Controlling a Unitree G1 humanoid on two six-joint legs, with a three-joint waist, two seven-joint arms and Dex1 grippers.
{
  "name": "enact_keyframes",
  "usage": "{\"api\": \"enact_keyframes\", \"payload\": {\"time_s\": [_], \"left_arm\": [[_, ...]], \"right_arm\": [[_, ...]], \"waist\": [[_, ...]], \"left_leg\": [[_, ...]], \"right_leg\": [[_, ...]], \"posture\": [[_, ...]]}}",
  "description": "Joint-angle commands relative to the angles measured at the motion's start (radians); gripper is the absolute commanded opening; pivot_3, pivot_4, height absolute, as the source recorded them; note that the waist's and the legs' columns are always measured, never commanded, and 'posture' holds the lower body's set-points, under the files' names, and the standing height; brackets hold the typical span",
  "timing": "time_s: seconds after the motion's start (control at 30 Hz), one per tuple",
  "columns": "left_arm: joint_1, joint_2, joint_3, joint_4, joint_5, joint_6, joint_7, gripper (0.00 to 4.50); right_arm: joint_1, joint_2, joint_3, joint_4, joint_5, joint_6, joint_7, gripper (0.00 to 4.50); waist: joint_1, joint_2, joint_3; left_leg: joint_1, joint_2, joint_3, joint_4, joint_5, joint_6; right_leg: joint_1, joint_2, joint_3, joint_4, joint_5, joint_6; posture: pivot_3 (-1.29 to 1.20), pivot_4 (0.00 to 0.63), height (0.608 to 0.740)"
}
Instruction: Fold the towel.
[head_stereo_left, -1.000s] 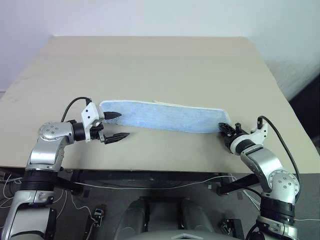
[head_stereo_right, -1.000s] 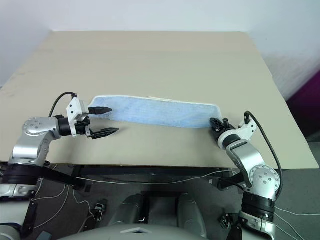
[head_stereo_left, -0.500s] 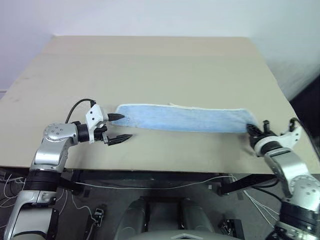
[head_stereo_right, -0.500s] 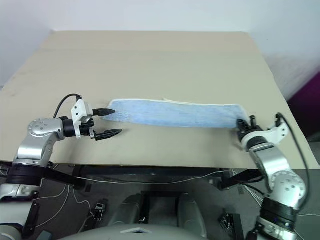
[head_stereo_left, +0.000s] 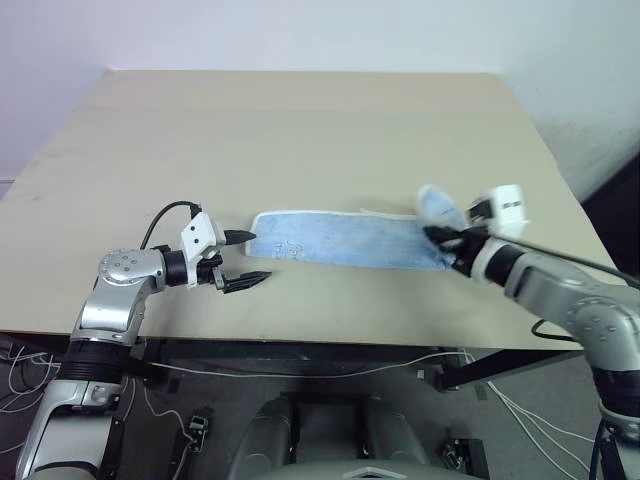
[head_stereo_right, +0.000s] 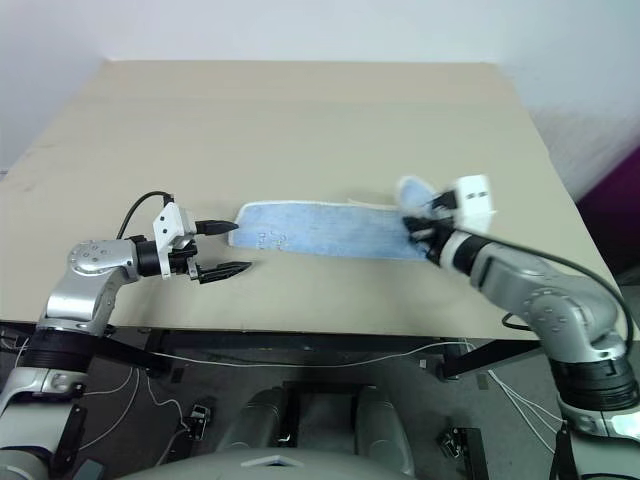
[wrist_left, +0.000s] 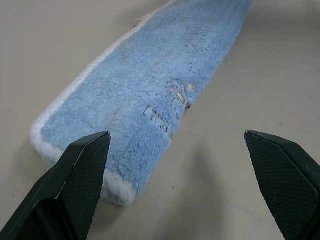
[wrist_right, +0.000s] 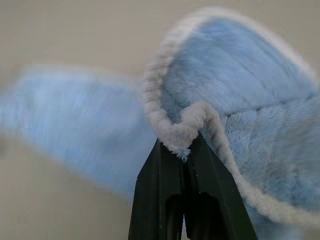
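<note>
- Right pincer (head_stereo_left: 447, 243) is clamped on the towel (head_stereo_left: 340, 238), its two black fingers (wrist_right: 165, 190) pressed together around the whitish stitched edging at the cloth's right end.
- That pinched end stands up off the tabletop (head_stereo_left: 300, 130) and curls over in a rounded flap above the pincer; the wrist view shows the edging bunched into a small peak right where the fingers meet.
- Beyond the flap, the light blue terry runs away from the right pincer as a long, narrow strip lying flat, stretched left to right across the near part of the tabletop.
- Left pincer (head_stereo_left: 241, 259) hangs with its fingers well apart and nothing between them, just off the towel's left end.
- One of its fingertips (head_stereo_left: 244, 237) sits at the towel's short left edge; whether it touches the cloth I cannot tell. The other points over bare tabletop on the near side.
- From the left wrist, the towel's near end shows a rounded corner with pale edging, and a small dark mark lies on the pile a little way in from that end.
- A thin pale strip of edging peeks out along the towel's far long side, near its right half.
- The tabletop is a plain beige surface, with the towel closer to its near edge than to its far one.
</note>
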Motion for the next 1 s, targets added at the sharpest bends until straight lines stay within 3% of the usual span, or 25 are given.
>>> {"api": "enact_keyframes", "payload": {"time_s": [0.03,0.33,1.0], "left_arm": [[0.005,0.006,0.013,-0.048,-0.007,-0.015,0.010,4.50],[0.024,0.000,0.011,-0.071,-0.008,-0.011,0.029,4.50],[0.013,-0.027,-0.014,-0.059,-0.002,-0.022,0.033,4.50]], "right_arm": [[-0.064,0.023,0.113,-0.018,-0.157,-0.012,0.087,0.04],[-0.103,0.118,0.167,0.080,-0.372,-0.033,0.197,0.04],[-0.143,0.250,0.134,0.094,-0.545,0.003,0.252,0.04]], "waist": [[-0.002,0.000,0.000],[-0.003,0.000,0.000],[-0.004,0.000,0.000]], "left_leg": [[0.000,0.000,0.000,0.000,0.000,0.000],[0.000,0.000,0.000,-0.001,0.000,0.000],[0.000,0.000,-0.001,-0.001,0.000,0.000]], "right_leg": [[0.000,0.000,0.000,0.000,0.000,0.000],[-0.001,0.000,0.000,0.000,0.000,0.000],[-0.002,0.000,0.000,0.000,0.000,0.000]], "posture": [[0.00,0.150,0.740],[0.00,0.150,0.740],[0.00,0.150,0.740]]}}
